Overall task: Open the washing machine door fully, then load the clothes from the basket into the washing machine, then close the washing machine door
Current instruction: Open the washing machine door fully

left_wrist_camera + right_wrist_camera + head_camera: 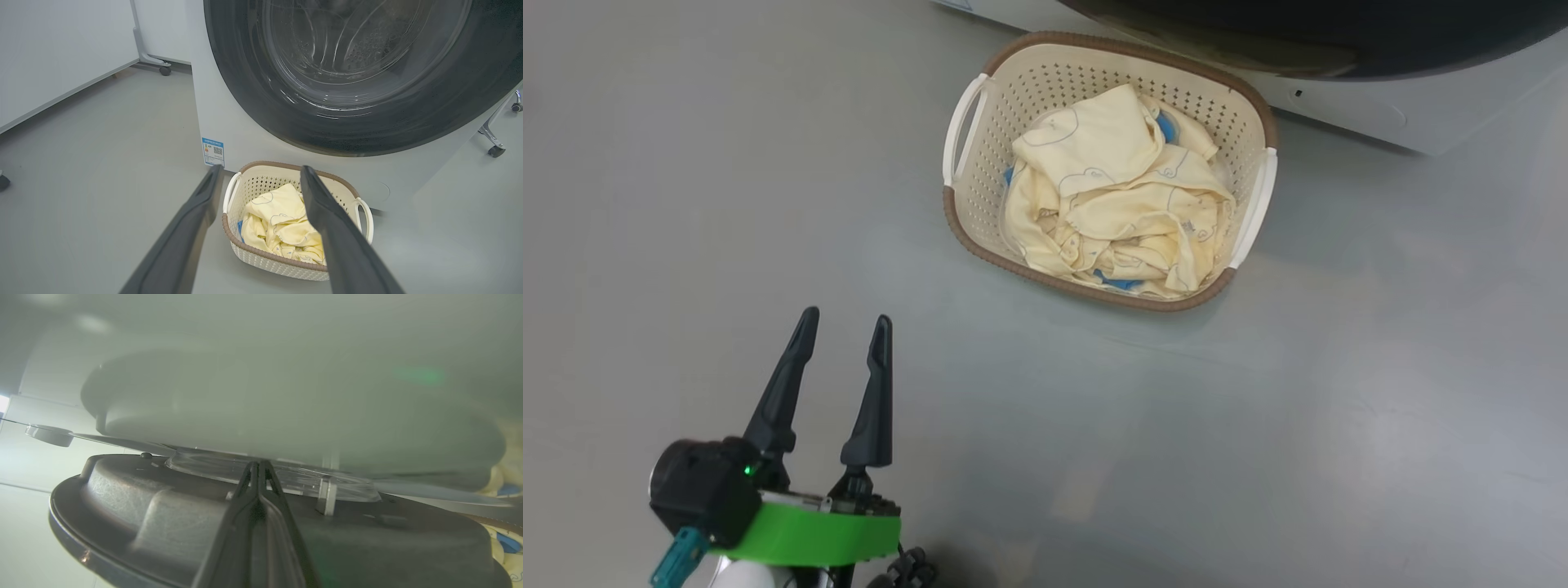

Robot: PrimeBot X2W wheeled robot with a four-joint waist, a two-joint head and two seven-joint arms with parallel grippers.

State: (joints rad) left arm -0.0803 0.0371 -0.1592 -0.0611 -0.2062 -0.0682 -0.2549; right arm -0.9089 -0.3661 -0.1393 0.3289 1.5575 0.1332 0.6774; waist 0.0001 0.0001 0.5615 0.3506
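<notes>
The cream basket (980,237) stands on the grey floor just before the white washing machine (1372,110), full of pale yellow clothes (1119,196) with blue trim. My left gripper (845,320) hovers open and empty above the floor, short of the basket. Its wrist view looks at the basket (261,253), the clothes (278,220) and the washing machine door (261,102) with its black ring. My right gripper (258,462) is shut on nothing. Its tips rest against the door's grey inner side (135,506), by the glass bulge, in a narrow gap before the machine's white front.
A white panel on wheels (61,53) stands left of the machine, one caster (165,70) near its corner. Another wheeled leg (494,147) stands on the machine's right. A blue label (213,151) marks its lower left front. Open grey floor (1258,449) surrounds the basket.
</notes>
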